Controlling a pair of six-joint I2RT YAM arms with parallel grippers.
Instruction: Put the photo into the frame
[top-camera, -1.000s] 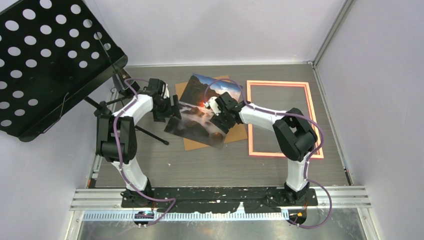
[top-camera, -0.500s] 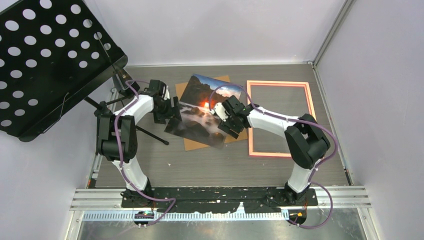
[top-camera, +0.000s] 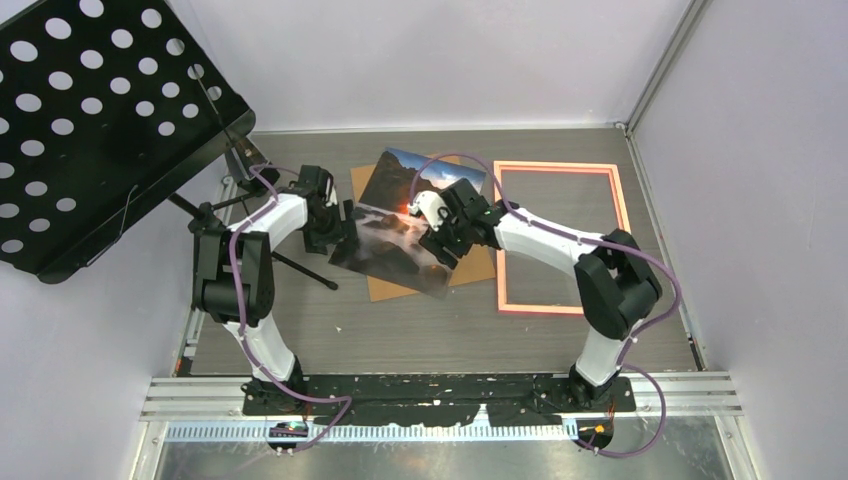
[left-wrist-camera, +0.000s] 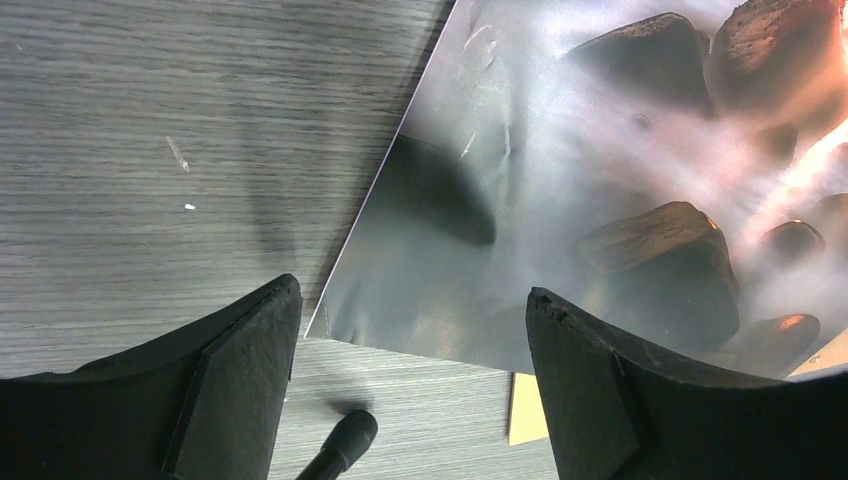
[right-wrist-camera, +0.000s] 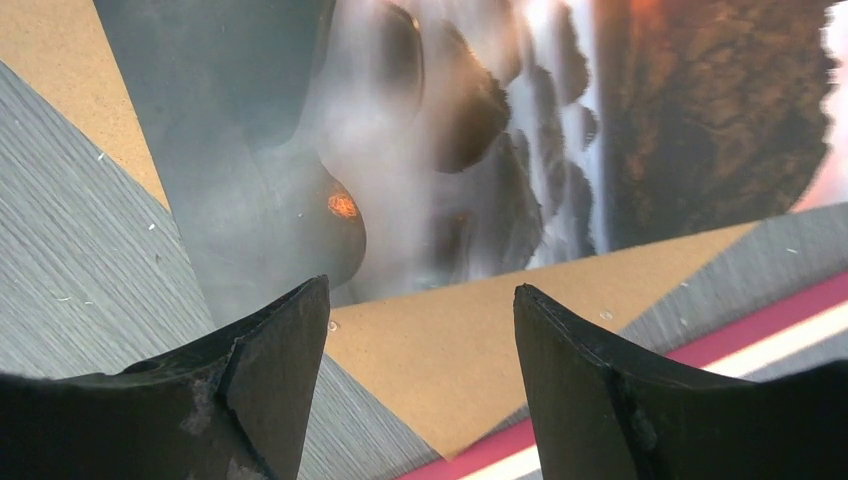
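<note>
Looks down from high above and behind the arm bases in the top external view, far enough to take in the whole counter (top-camera: 400, 330) and the music stand (top-camera: 90, 130). Rides close above the left hand (left-wrist-camera: 412, 287), facing down at a corner of the photo (left-wrist-camera: 560, 200). Rides close above the right hand (right-wrist-camera: 420, 288), facing photo, backing board (right-wrist-camera: 440, 350) and frame (right-wrist-camera: 700, 355). Shares the photo across all three.

I work in a robot lab's test cell. Plain pale walls (top-camera: 450, 60) box me in on the left, far and right. My bases are bolted to a black plate (top-camera: 440, 392) on aluminium rails (top-camera: 700, 395) at the near edge of a grey wood-grain table (top-camera: 420, 330). Purple cables (top-camera: 238, 300) run along my arms (a black perforated music stand (top-camera: 90, 120) leans in at far left).
</note>
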